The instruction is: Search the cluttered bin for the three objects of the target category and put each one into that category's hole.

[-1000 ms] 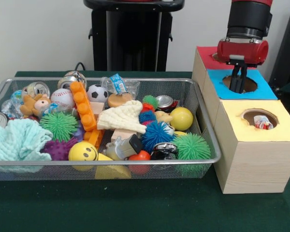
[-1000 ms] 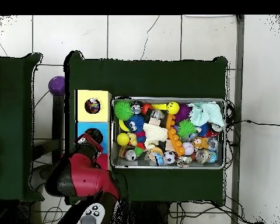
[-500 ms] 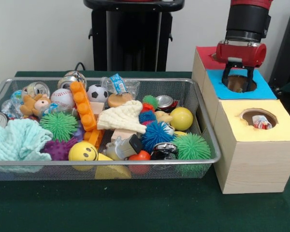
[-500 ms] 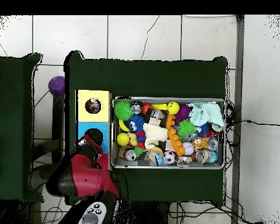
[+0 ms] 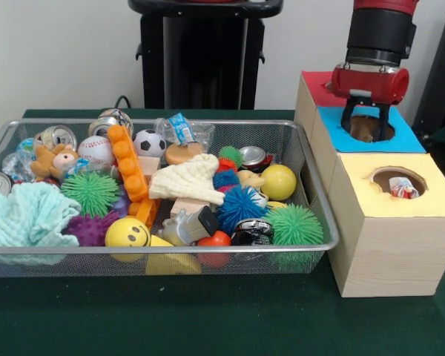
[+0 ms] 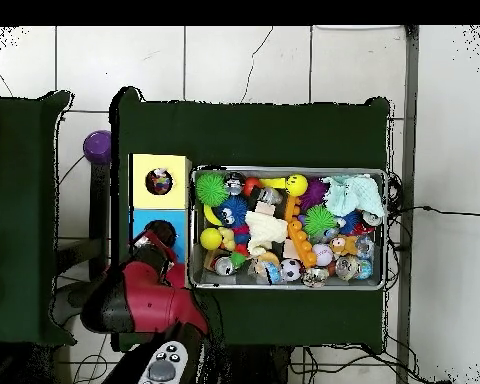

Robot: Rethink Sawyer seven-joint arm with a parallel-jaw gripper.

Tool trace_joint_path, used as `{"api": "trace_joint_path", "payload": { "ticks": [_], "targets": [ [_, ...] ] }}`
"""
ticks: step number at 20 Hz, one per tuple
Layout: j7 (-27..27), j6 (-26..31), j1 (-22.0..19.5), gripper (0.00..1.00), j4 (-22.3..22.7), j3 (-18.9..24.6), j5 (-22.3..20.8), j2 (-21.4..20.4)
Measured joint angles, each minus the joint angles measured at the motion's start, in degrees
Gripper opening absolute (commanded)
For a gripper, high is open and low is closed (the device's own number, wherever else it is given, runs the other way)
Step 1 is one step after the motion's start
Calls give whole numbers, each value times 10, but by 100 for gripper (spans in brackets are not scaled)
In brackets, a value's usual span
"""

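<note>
**Gripper spread above the blue-topped hole**

The wire-mesh metal bin [image 5: 311,193] is taken as the landmark. At its left end a pale teal knitted cloth [image 5: 22,215] is seen, with a small brown teddy bear [image 5: 52,159] behind it. Nearer the middle, a long orange studded building brick [image 5: 130,167] is laid with its long axis running from the bin's back rail toward its front rail, tilted slightly. Just right of the brick, a cream knitted cloth [image 5: 189,180] is draped across other items. A plain yellow ball [image 5: 279,182] is found near the bin's right wall. No readable writing can be made out on any item.

Right of the bin, the wooden box row [image 5: 378,245] is set touching it. The black two-fingered gripper [image 5: 366,122] is held over the round hole in the blue top [image 5: 367,127], fingers [image 5: 347,122] spread apart and pointing down at a tilt, nothing between them. In the yellow-topped hole [image 5: 397,182] a small red-and-white object is visible.
</note>
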Motion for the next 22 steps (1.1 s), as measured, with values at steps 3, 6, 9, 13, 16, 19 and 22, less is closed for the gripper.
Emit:
{"api": "trace_joint_path", "payload": {
  "ticks": [3, 6, 9, 13, 16, 19, 22],
  "targets": [
    [0, 1, -59, 100, 13, 56, -4, -9],
    [1, 10, -88, 100, 21, 82, 30, -6],
    [7, 15, -90, 100, 25, 91, 73, -2],
    [20, 15, -112, 100, 48, 129, 140, -9],
    [37, 16, -154, 100, 67, 176, 153, -17],
    [51, 16, -193, 100, 81, 216, 152, -21],
    [63, 14, -229, 100, 95, 253, 146, -23]
  ]
}}
